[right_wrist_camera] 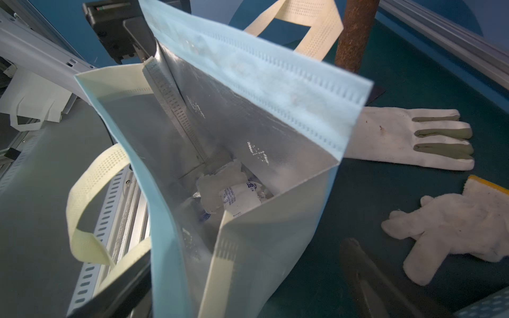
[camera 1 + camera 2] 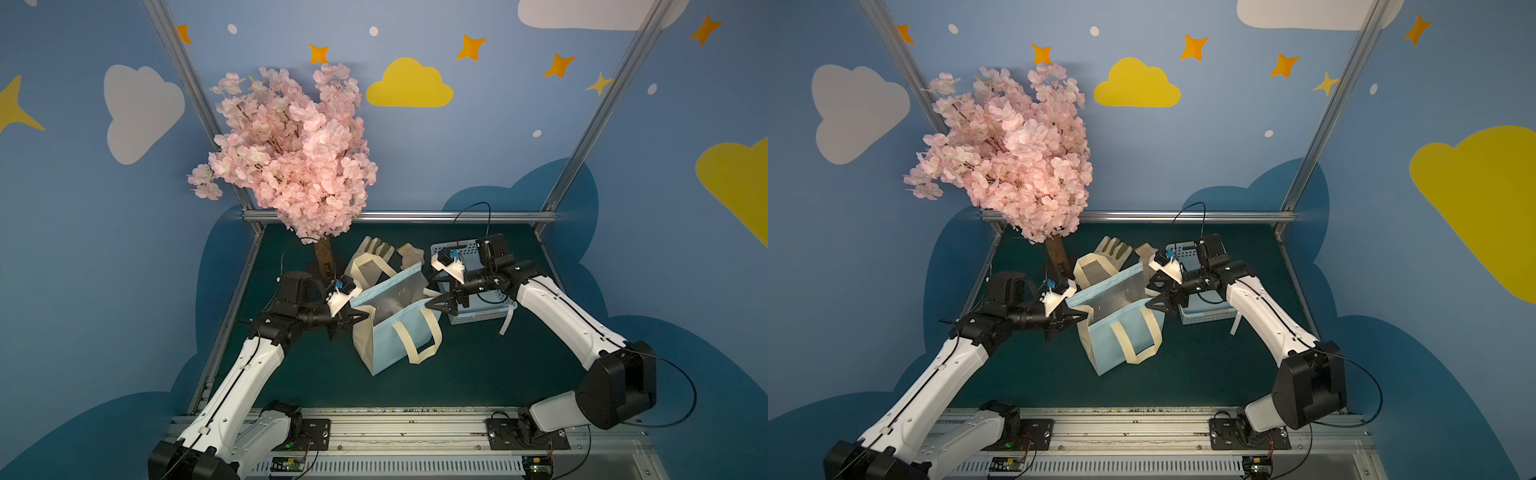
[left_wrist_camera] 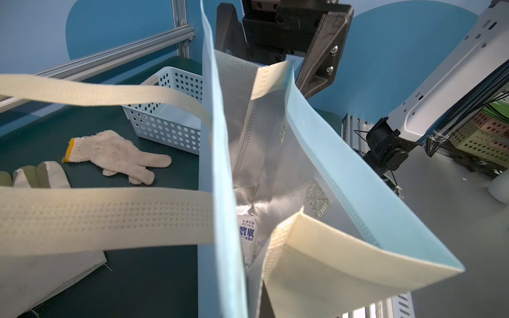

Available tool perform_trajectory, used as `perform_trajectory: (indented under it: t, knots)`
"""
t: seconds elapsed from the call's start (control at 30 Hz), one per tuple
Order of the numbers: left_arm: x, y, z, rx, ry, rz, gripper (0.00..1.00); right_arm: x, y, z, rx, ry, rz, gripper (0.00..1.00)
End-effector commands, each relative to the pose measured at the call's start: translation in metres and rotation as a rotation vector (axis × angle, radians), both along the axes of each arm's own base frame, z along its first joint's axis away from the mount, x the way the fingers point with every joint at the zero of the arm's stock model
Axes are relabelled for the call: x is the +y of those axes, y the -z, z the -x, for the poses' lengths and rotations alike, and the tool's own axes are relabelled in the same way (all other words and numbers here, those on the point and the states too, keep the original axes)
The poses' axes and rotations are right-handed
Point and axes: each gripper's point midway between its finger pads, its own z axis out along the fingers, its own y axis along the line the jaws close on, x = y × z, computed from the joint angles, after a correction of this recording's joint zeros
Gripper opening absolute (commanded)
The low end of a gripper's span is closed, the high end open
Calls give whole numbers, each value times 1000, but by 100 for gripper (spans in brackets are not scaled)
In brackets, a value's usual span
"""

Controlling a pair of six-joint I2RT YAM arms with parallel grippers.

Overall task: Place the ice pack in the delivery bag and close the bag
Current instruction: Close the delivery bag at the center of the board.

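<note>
delivery bag (image 2: 380, 349): stands open in the middle of the worktop (image 2: 478, 374), mouth up, silver lining showing.
left gripper (image 2: 358, 318): fingers together, pinched on the cream side panel at the bag's rim, on the side toward the worktop's left edge.
right gripper (image 2: 435, 301): fingers wide apart at the opposite rim, holding nothing.
ice pack (image 1: 239, 196): lies on the bottom of the bag, a white pouch with blue print.
step: i judge the placing itself is done (the pack is inside, the right fingers are empty); what is left is letting go and withdrawing.
next move: the right arm should lift away without catching the rim. the left fingers should then open gently, so the light bag does not tip.
views: both top views show the arms and the bag's mouth, but not the pack. only the wrist views look down to the bottom. the left wrist view also shows the right gripper's spread fingers (image 3: 322, 55) above the far rim.
</note>
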Motion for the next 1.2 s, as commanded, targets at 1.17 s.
perform_trajectory:
  t: [1.17]
  knots:
    - [-7, -2, -29, -36, 40, 5, 6, 48, -2, -18, 32, -239, -140, 62]
